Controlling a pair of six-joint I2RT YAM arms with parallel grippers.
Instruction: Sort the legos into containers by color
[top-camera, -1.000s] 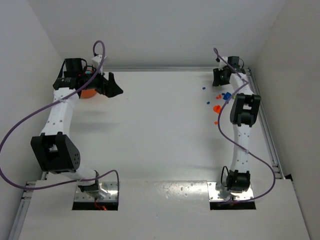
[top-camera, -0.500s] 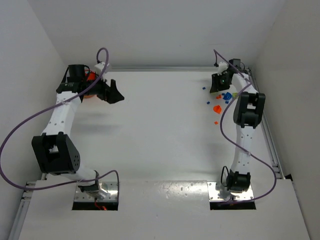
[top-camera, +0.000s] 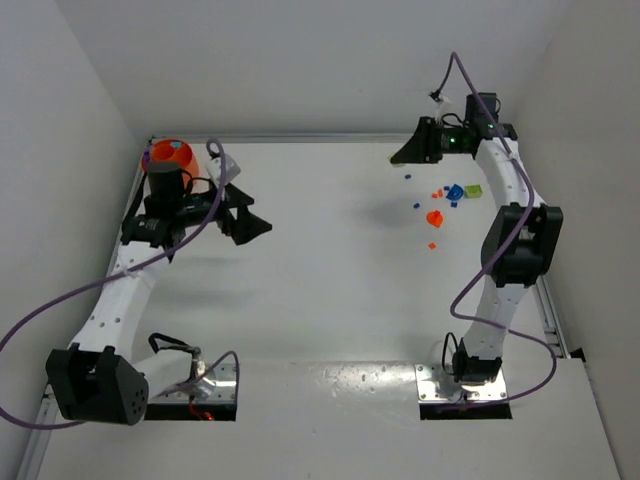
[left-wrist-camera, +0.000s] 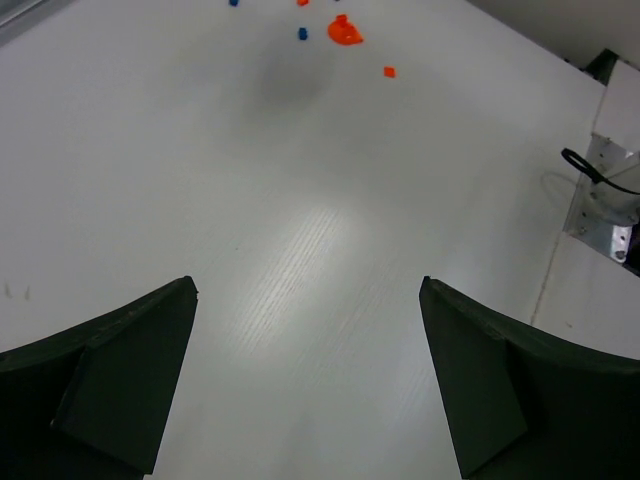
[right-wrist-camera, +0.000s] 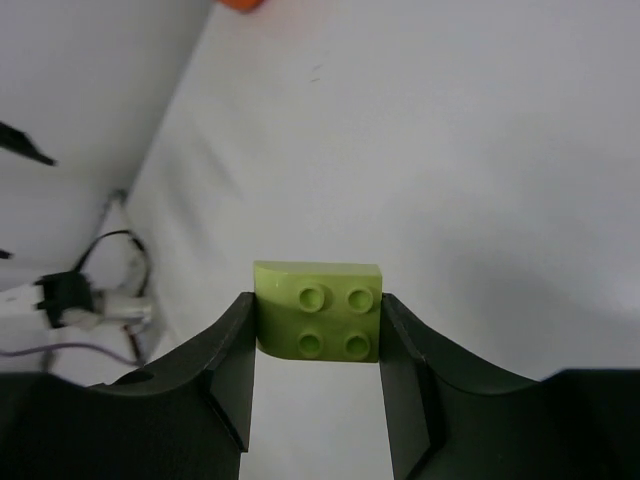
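My right gripper (right-wrist-camera: 317, 305) is shut on a yellow-green lego (right-wrist-camera: 318, 310), studs facing the camera, held above the table. In the top view this gripper (top-camera: 405, 155) hovers at the back right, left of the lego pile. Loose legos lie there: an orange piece (top-camera: 434, 217), a blue one (top-camera: 455, 191) and a yellow-green one (top-camera: 473, 190). The orange bowl (top-camera: 170, 155) stands in the back left corner with a blue piece inside. My left gripper (top-camera: 252, 212) is open and empty, right of and nearer than the bowl. Its wrist view (left-wrist-camera: 307, 290) shows bare table between the fingers.
Small blue bricks (top-camera: 408, 177) and a tiny orange one (top-camera: 432, 244) lie around the pile; the orange piece also shows in the left wrist view (left-wrist-camera: 345, 32). White walls close in at the back and both sides. A metal rail (top-camera: 545, 300) runs along the right edge.
My left arm swung away from the bowl, toward the near side and right, uncovering it. My right gripper rose from the pile and moved left with the yellow-green lego.
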